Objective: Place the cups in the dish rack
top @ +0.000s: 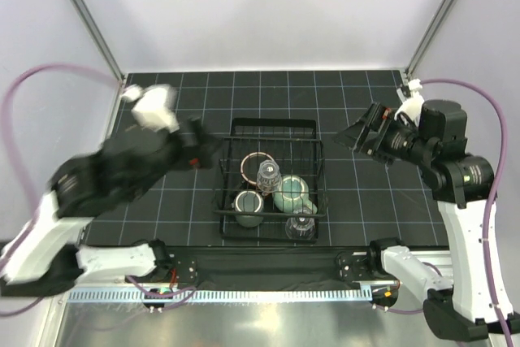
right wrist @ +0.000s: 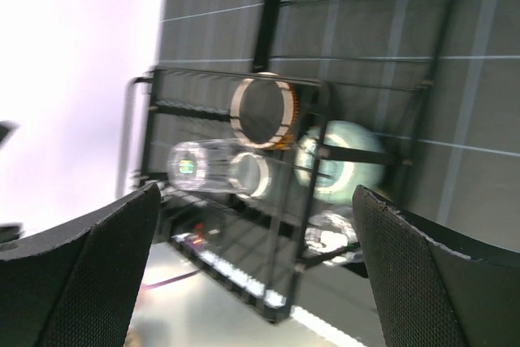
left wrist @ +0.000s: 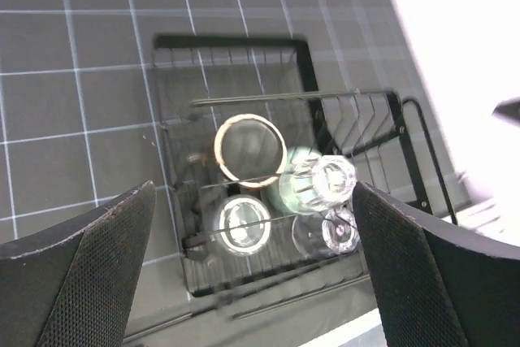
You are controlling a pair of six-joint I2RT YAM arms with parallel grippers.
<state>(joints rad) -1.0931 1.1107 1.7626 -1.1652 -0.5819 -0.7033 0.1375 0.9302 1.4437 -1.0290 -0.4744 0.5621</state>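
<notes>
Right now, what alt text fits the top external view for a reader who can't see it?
A black wire dish rack, centred, holds a pale-green mug, a dark mug, a red-rimmed cup and two clear glasses. The left end effector, blurred, and right end effector flank it, holding nothing.

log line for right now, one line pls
phase: cups all racked | dish rack: pale-green mug, grey-green mug, red-rimmed cup, two clear glasses inside | left end effector: open, empty | right end effector: open, empty

Dish rack [top: 273,123]: thin black-coated metal wire with a slight sheen. Clear glass [top: 269,175]: transparent and glossy; pale-green mug [top: 291,193]: smooth, glazed-looking ceramic. Counter [top: 366,201]: matt dark mat printed with pale grid lines.
</notes>
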